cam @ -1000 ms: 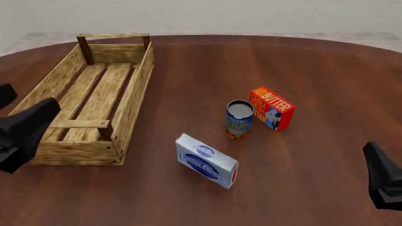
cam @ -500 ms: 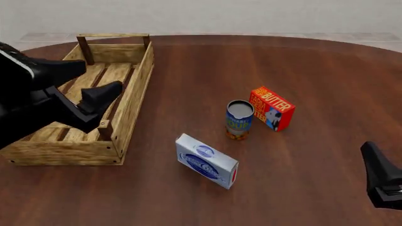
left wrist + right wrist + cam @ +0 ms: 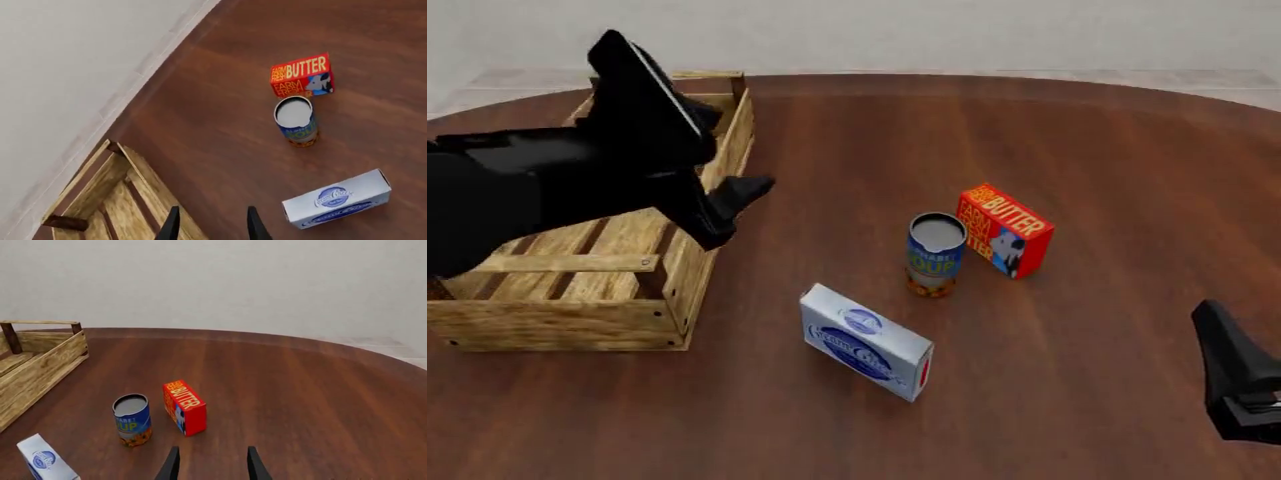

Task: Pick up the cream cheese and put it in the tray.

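The cream cheese is a white and pale-blue box with a blue oval logo and a red end, lying on the table in front of the soup can. It also shows in the wrist views as cream cheese and cream cheese. The tray, a large slatted wooden crate, stands at the left. My left gripper hangs open and empty over the tray's right wall, well left of and behind the cream cheese. In its own view the left gripper has its fingers apart above the tray wall. My right gripper is open and empty at the near right.
A blue soup can stands upright behind the cream cheese. A red-orange butter box sits just right of the can. My right arm shows at the lower right edge. The brown round table ends at a pale wall behind.
My left arm has swung up and to the right, from the tray's near left end to over its right wall. The right arm has barely moved. No object has shifted.
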Robot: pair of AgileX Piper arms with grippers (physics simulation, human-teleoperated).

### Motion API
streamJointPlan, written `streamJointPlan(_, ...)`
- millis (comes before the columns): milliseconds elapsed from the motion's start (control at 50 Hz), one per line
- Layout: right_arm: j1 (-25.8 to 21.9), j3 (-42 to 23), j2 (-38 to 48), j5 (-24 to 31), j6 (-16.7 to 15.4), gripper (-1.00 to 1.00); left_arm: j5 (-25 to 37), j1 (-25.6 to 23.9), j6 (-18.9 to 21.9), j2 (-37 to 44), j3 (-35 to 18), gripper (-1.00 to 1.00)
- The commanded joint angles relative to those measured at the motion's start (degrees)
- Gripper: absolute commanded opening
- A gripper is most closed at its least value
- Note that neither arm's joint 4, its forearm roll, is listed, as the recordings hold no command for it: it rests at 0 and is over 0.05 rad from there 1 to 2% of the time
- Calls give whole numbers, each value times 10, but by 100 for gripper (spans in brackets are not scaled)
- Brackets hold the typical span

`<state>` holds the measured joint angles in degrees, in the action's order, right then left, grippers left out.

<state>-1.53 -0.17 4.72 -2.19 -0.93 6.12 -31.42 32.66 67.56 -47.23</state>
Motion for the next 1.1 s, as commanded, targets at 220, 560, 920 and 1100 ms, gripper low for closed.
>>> streamJointPlan(220, 0, 0, 9, -5, -4, 100, 105, -41, 201, 64, -37, 100)
streamJointPlan(560, -1, 0, 13, -7, -8, 100, 213, -71, 275, 141, -115, 100)
streamJointPlan(920, 0, 0, 17, -9, -10, 100, 275, -129, 284, 166, -146, 100)
streamJointPlan(1100, 0, 0, 15, -8, -8, 100, 267, -145, 274, 195, -151, 100)
